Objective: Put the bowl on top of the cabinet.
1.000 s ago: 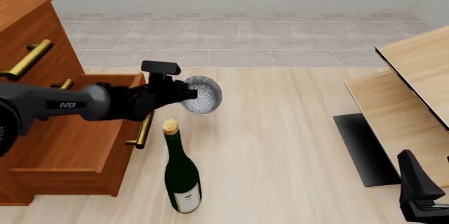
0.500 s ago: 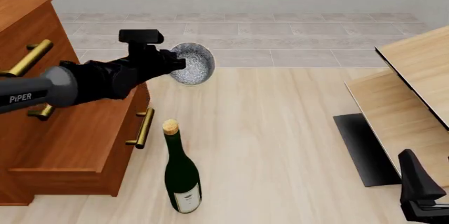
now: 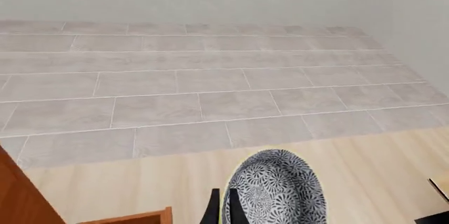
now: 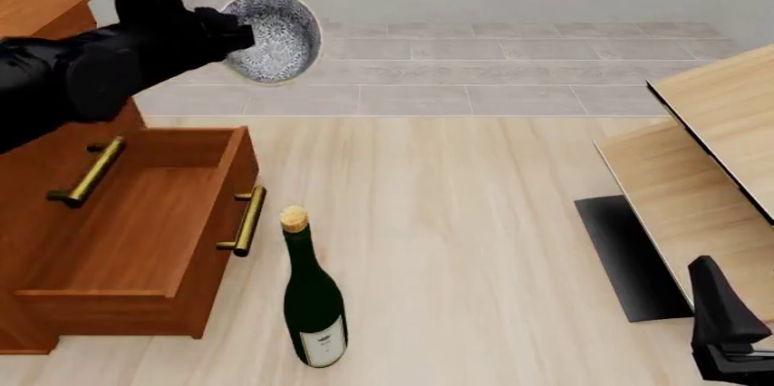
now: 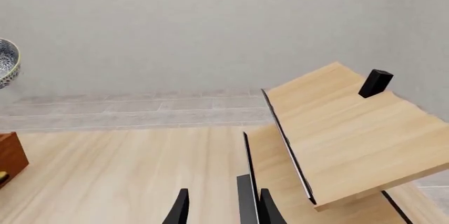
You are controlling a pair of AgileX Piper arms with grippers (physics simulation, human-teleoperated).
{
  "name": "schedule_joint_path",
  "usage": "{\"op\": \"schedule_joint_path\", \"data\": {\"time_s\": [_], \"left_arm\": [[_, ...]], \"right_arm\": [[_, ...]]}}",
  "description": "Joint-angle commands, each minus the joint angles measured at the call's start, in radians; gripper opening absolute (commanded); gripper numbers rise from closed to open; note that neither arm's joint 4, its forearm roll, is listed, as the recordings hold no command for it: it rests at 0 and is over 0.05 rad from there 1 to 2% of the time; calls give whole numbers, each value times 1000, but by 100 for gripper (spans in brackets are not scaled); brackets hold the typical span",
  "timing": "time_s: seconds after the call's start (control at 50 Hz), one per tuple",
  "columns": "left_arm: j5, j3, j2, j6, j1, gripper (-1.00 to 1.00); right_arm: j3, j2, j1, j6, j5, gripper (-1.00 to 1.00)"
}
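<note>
We hold the bowl (image 4: 274, 36) by its rim in the left gripper (image 4: 237, 36), pinched firmly, raised high in the air just off the cabinet's (image 4: 49, 14) top right edge and tipped on its side. To finish well, we should carry it inward over the cabinet top, level it so the base faces down, then lower gently. The right gripper (image 5: 218, 205) idles near the tabletop's right edge, fingers parted, empty.

One bowl (image 4: 275, 36), one cabinet (image 4: 115, 250), one wine bottle (image 4: 312, 300), one pale wood unit (image 4: 708, 159)
</note>
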Motion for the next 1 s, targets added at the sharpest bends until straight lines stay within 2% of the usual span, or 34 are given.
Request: {"op": "schedule_joint_path", "data": {"time_s": [0.02,0.06,0.14,0.18,0.2,0.22,0.28,0.3,0.32,0.34,0.38,0.4,0.44,0.48,0.5,0.54,0.58,0.6,0.62,0.72,0.74,0.78,0.8,0.9,0.98,1.0], "left_arm": [[170,-116,-89,-30,147,-100],[182,-129,-92,-35,171,-100],[284,-202,-91,-60,219,-100],[308,-223,-104,-25,267,-100],[347,-248,-91,-44,259,-100],[365,-262,-88,-34,279,-100],[420,-306,-70,-58,312,-100],[437,-318,-64,-82,305,-100],[464,-338,-54,-113,342,-100],[484,-352,-44,-132,322,-100],[509,-381,-40,-121,385,-100],[529,-399,-30,-121,385,-100],[564,-423,-21,-167,395,-100],[571,-433,-25,-164,400,-100],[597,-453,-27,-196,433,-100],[611,-471,-24,-195,422,-100],[639,-495,-24,-227,457,-100],[653,-511,-18,-254,421,-100],[673,-522,-13,-257,449,-100],[693,-549,-22,-327,446,-100],[716,-565,-18,-373,451,-100],[717,-575,-18,-391,424,-100],[729,-570,-23,-447,439,-100],[773,-603,-7,-532,446,-100],[790,-622,-12,-590,446,-100],[823,-650,1,-584,478,-100]], "right_arm": [[2,0,-1,0,-4,100],[4,0,-1,0,-6,100],[-3,0,-2,2,0,100],[2,0,-1,1,-4,100],[2,0,0,1,-4,100],[5,0,1,0,-6,100],[9,0,2,0,-10,100],[5,0,2,1,-6,100],[0,0,3,0,-1,100],[1,0,3,-1,-2,100],[3,0,2,-1,-5,100],[3,0,2,-1,-4,100],[2,0,1,-1,-4,100],[3,0,1,-1,-5,100],[6,0,0,0,-9,100],[6,0,0,0,-9,100],[3,0,1,0,-6,100],[3,0,0,0,-6,100],[5,0,0,0,-9,100],[1,0,0,0,-5,100],[2,0,1,1,-6,100],[4,0,1,1,-8,100],[4,0,1,1,-8,100],[0,0,1,1,-6,100],[11,0,0,3,-17,100],[9,0,0,3,-15,100]]}}
